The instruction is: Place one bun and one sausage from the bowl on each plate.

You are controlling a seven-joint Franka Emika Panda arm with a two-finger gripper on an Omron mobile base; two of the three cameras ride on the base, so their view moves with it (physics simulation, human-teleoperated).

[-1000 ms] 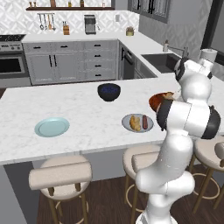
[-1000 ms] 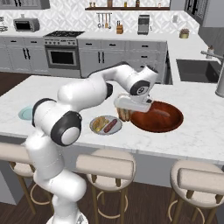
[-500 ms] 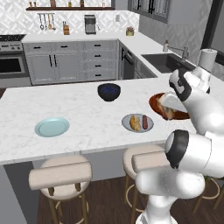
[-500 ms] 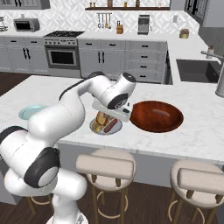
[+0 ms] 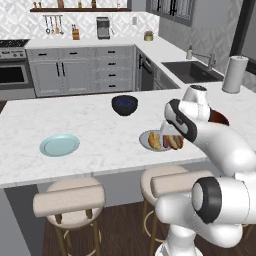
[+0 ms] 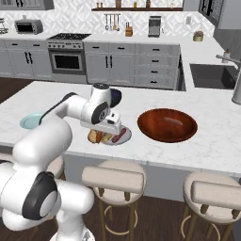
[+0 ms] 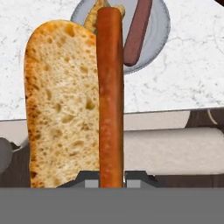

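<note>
The bowl (image 6: 167,124), wide and reddish-brown, sits on the marble island counter (image 6: 212,146) to the right of the grey plate (image 6: 123,137) in the right base view, and we see nothing lying in it. In the left base view only a sliver of its rim (image 5: 218,118) shows behind the arm.

The gripper (image 6: 109,128) hangs just above the grey plate, well apart from the bowl. In the hand view we see its dark fingertips (image 7: 138,178) at the bottom, clamped on the lower end of a sausage (image 7: 110,96) that runs straight up between them. A bun (image 7: 62,105) stands pressed against the sausage's left side (whether the fingers also pinch the bun we cannot tell, since its base hides them).

Beyond the held pair, the hand view shows the grey plate (image 7: 155,35) below on the counter, already carrying a darker second sausage (image 7: 137,31) and a bit of another bun (image 7: 92,16). From the left base view we make out the same plate (image 5: 145,140) with its bun and sausage (image 5: 172,142) side by side.

The pale teal plate (image 5: 59,144) lies bare near the counter's front edge, far to the left. A dark blue bowl (image 5: 124,104) stands farther back. 3 stools (image 5: 69,201) stand under the counter's near edge.
</note>
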